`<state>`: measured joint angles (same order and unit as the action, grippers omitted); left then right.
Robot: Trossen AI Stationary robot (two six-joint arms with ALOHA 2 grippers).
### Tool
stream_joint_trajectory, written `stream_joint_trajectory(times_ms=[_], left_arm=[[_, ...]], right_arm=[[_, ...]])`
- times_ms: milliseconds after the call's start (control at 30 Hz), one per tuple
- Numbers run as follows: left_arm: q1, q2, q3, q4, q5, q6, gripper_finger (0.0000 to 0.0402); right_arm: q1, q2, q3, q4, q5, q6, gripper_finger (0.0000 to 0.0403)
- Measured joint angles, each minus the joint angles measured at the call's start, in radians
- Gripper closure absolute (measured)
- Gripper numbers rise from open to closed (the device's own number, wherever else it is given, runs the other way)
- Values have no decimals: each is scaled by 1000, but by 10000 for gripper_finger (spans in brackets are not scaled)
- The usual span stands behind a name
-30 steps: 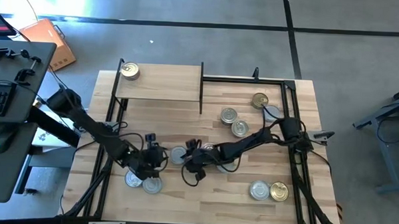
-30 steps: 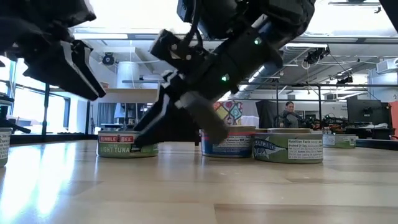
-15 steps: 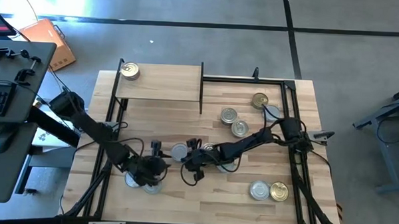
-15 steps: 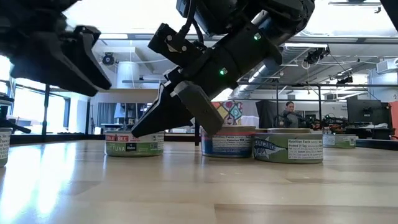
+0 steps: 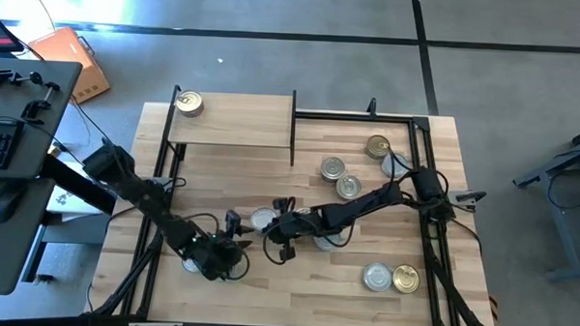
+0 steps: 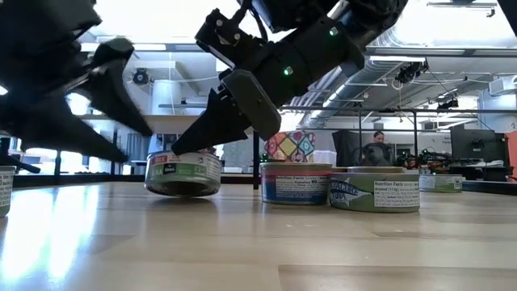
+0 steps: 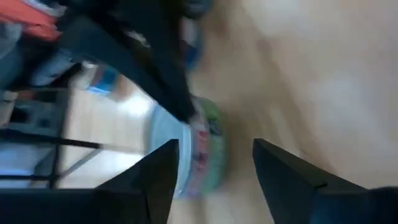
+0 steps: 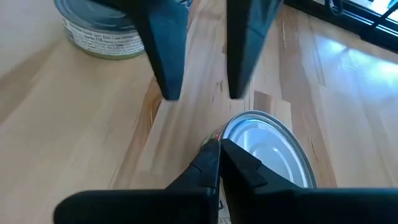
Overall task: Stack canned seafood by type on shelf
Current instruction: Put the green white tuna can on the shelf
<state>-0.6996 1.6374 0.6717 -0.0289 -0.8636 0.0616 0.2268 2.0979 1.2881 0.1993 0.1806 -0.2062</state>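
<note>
The right gripper (image 8: 214, 163) is shut on a silver-topped, green-labelled tin (image 8: 267, 149) at the table's middle (image 5: 261, 218). The left gripper (image 7: 214, 180) is open and hovers just beside that tin on its near-left side (image 5: 237, 241), touching nothing. Its two fingers (image 8: 168, 50) point at the tin in the right wrist view. The shelf (image 5: 233, 122) stands at the far left corner and carries one gold-topped tin (image 5: 188, 103). Other tins lie scattered on the table top. My right gripper pinches the tin's rim (image 8: 222, 144) between its two shut fingers, only at their free ends. The fingers slant down onto the rim from the table's right side (image 6: 234, 113). The tin (image 6: 184, 174) stays nearly upright, low at the table top.
Two tins (image 6: 295, 184) (image 6: 373, 191) stand close behind the right arm. More tins sit at the far right (image 5: 332, 168) (image 5: 379, 146) and near right (image 5: 377, 276) (image 5: 405, 278). One tin (image 5: 190, 264) lies by the left gripper. A black frame rail (image 5: 433, 236) runs along the table's right side.
The left arm has swung toward the near edge and its open gripper has dropped lower beside the tin. The right gripper has pulled the tin a little way across the table and raised it slightly, having closed its fingers on the rim.
</note>
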Motion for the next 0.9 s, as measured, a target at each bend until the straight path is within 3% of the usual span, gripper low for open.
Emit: stream_joint_trajectory(times_ms=[167,600,900], left_arm=[[0,49,1,62,-78,39,162],[25,70,1,82,-53,65,147],[-2,-59,8,-86,-21,6,147]], right_arm=[[0,0,0,1,0,0,402],[0,-1,0,10,0,16,403],[0,-2,0,13,0,23,403]])
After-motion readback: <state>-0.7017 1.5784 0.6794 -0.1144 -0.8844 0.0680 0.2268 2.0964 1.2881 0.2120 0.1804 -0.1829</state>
